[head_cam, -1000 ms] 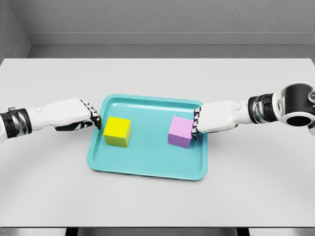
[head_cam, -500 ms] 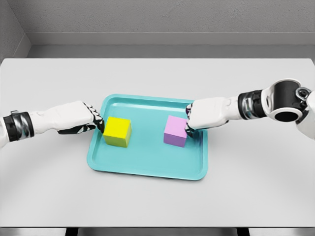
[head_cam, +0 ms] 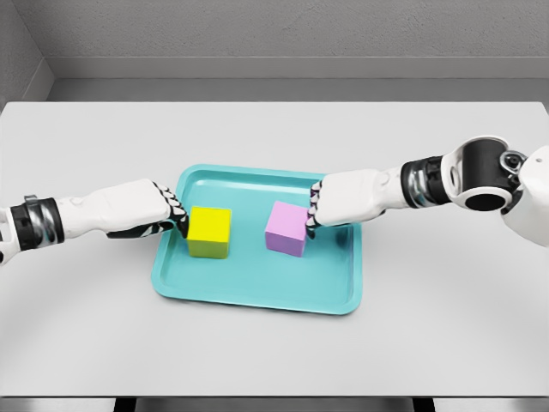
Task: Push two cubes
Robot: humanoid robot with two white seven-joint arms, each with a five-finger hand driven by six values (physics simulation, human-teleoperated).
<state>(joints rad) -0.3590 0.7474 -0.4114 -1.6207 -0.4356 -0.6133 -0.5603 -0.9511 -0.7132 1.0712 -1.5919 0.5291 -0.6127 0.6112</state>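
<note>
On the grey bench (head_cam: 446, 326) sits a teal plastic tray (head_cam: 257, 287), where the curled left hand (head_cam: 159, 210) and right hand (head_cam: 330, 202), holding nothing, press the yellow cube (head_cam: 209, 232) and purple cube (head_cam: 286, 228), still apart.

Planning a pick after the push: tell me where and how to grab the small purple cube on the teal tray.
Grip the small purple cube by its near and far vertical faces, coming from above. The right hand presses its right face, while the top is exposed. It sits flat on the teal tray, apart from the yellow cube.
</note>
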